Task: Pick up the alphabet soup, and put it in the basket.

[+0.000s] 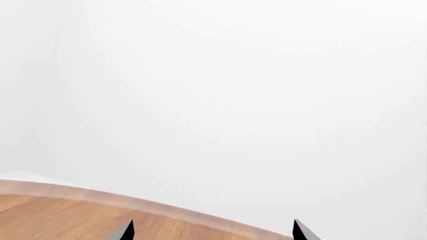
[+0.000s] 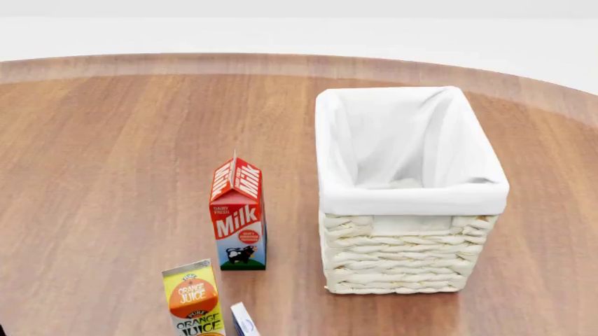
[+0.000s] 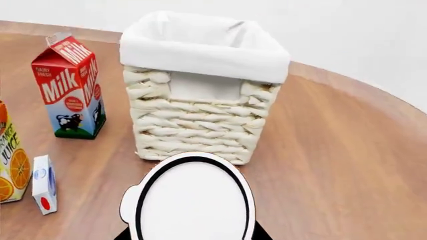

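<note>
In the right wrist view my right gripper (image 3: 192, 236) is shut on the alphabet soup (image 3: 190, 200). Only the can's plain white top with a dark ring shows; its label is hidden. The can is held in front of and slightly above the near wall of the basket (image 3: 200, 115), cream wicker with a white cloth liner. The basket also shows in the head view (image 2: 402, 259), right of centre, and its inside looks empty. My left gripper (image 1: 213, 232) is open and empty at the table's edge, with only its two dark fingertips (image 1: 125, 231) showing. Neither gripper appears in the head view.
A red milk carton (image 2: 238, 217) stands left of the basket. An orange juice carton (image 2: 195, 299) and a small white box (image 2: 245, 322) stand nearer me. They also show in the right wrist view: milk carton (image 3: 70, 87), juice carton (image 3: 10, 155), white box (image 3: 43, 182). The round wooden table (image 2: 112, 140) spreads left and behind.
</note>
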You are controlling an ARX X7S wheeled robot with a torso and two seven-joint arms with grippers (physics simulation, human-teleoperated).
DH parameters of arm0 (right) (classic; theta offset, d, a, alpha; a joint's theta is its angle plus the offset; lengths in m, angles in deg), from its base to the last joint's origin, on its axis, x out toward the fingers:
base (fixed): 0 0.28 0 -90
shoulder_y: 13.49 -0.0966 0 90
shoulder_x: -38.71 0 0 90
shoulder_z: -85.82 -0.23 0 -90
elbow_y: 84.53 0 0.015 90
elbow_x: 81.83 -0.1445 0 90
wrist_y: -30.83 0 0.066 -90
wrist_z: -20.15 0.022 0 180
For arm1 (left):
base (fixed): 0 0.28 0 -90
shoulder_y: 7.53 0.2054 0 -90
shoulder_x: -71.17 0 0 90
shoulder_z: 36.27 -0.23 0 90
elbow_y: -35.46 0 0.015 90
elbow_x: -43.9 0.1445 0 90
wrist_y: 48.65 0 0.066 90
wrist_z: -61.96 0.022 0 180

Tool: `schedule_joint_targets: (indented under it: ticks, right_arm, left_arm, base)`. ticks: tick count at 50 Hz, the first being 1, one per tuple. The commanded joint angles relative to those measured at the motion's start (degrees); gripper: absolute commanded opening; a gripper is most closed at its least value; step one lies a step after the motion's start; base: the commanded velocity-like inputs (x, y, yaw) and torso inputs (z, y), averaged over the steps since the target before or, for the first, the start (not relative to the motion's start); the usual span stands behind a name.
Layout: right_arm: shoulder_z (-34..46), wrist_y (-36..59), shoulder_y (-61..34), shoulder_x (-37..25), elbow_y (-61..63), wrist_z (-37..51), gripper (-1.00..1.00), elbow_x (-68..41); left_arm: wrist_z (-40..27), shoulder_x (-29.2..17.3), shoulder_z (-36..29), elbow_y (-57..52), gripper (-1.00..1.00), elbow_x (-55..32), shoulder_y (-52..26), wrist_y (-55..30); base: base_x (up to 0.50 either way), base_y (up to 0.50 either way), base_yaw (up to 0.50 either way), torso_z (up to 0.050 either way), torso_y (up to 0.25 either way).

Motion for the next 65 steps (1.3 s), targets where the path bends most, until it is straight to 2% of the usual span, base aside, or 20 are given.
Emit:
schedule_joint_targets:
  ticks: [1,10,18,28,33,38,44,52,65]
  right_arm:
    - [-3.1,-9.9,4.9,-2.3,9.0,3.2,-1.0,12.7]
    - [-4.8,-13.8,6.3,-4.7,15.1,2.8,-1.0,15.5]
    - [-6.6,-10.9,2.8,-6.2,19.2,4.2,-1.0,15.2]
    - [-9.6,-2.7,-8.5,-8.7,25.8,5.4,-1.0,4.8]
    - [-10.3,5.9,-19.3,-10.2,28.8,9.7,-1.0,-2.0]
    - [-9.5,10.2,-28.1,-9.6,28.5,11.4,-1.0,-6.6]
    - [-7.9,17.2,-37.8,-7.6,22.7,14.2,-1.0,-12.8]
    - [-3.5,22.8,-48.2,-2.6,12.1,10.8,-1.0,-16.7]
    - [4.2,22.2,-58.3,5.8,-10.8,1.2,-1.0,-9.2]
  left_arm:
    - [-0.2,-0.2,-0.5,0.0,1.0,0.0,-0.3,-0.1]
    - [-0.4,-0.4,-0.7,0.0,1.0,-0.2,-0.6,-0.2]
    - [-0.6,-0.5,-0.9,-0.3,1.0,-0.1,-0.5,-0.1]
    - [-0.5,-0.6,-1.2,-0.5,1.0,-0.2,-0.3,0.2]
    - [-0.5,-0.4,-1.7,-0.3,1.0,0.1,-0.4,0.4]
    - [-0.4,-0.4,-2.0,-0.2,1.0,0.3,-0.5,0.6]
    - [-0.4,-0.2,-2.4,0.3,1.0,0.5,-0.8,0.8]
    - [-0.2,0.1,-4.6,2.2,1.0,2.6,-2.3,0.4]
    - [0.7,-0.3,-5.5,3.3,1.0,2.7,-3.2,0.7]
  base:
    - [0.0,0.0,0.0,0.0,0.0]
    - [0.0,0.0,0.0,0.0,0.0]
    - [0.0,0.0,0.0,0.0,0.001]
    - [0.0,0.0,0.0,0.0,0.0]
    - [0.0,0.0,0.0,0.0,0.002]
    - [0.0,0.0,0.0,0.0,0.0]
    - [0.0,0.0,0.0,0.0,0.0]
    - [0.0,0.0,0.0,0.0,0.0]
    - [0.0,0.0,0.0,0.0,0.001]
